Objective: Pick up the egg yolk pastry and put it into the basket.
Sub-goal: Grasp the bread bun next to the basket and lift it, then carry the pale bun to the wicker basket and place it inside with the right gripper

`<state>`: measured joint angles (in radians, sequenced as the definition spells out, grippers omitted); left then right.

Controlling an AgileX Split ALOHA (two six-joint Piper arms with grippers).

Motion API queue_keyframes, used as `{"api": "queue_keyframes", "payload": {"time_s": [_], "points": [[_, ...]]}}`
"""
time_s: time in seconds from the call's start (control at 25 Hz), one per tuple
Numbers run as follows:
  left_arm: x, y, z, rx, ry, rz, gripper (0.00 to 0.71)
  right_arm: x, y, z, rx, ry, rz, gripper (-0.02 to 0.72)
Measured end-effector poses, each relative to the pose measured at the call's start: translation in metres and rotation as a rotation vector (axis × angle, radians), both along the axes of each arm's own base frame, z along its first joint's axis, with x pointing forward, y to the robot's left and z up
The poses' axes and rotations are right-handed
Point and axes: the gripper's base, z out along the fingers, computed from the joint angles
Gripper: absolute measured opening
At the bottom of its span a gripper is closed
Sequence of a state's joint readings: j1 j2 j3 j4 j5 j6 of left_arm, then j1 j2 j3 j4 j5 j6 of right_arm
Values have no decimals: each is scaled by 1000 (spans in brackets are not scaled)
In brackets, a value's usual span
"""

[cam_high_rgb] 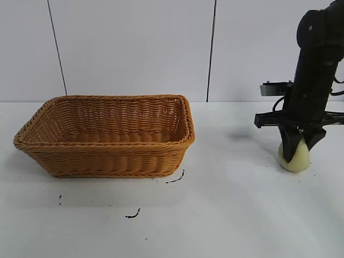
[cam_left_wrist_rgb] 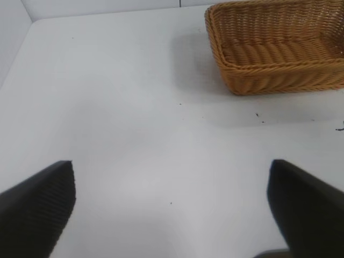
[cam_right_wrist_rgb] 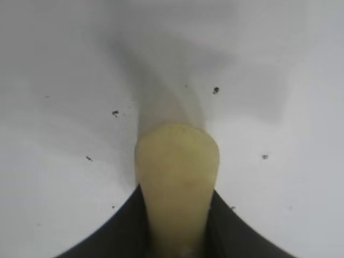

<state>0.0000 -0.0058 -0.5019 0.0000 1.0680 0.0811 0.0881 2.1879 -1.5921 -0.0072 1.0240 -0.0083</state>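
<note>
The egg yolk pastry is a pale yellow lump on the white table at the right. My right gripper reaches down from above and is shut on it. In the right wrist view the pastry is squeezed narrow between the two black fingers; whether it touches the table I cannot tell. The golden-brown wicker basket stands at the left, well apart from the pastry, and holds nothing. My left gripper is open over bare table, with the basket farther off in its view.
Small black marks lie on the table in front of the basket. A white wall stands behind the table. Open table lies between the basket and the right gripper.
</note>
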Motion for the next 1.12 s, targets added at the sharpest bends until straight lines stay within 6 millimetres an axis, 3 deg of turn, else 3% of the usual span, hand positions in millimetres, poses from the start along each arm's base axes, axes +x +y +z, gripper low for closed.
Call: {"api": "queue_keyframes", "payload": {"time_s": [0.28,0.48,0.68,0.8,1.12], "points": [[0,0,0,0,0,0,697,14,1,102,14,-172,0,150],[0,0,0,0,0,0,697,24,2,142,25,-293,0,150],[0,0,0,0,0,0,697,26,8,151,67,-316,-2,149],[0,0,0,0,0,0,697,24,24,151,77,-313,32,149],[0,0,0,0,0,0,697,6,114,147,114,-319,231,149]]}}
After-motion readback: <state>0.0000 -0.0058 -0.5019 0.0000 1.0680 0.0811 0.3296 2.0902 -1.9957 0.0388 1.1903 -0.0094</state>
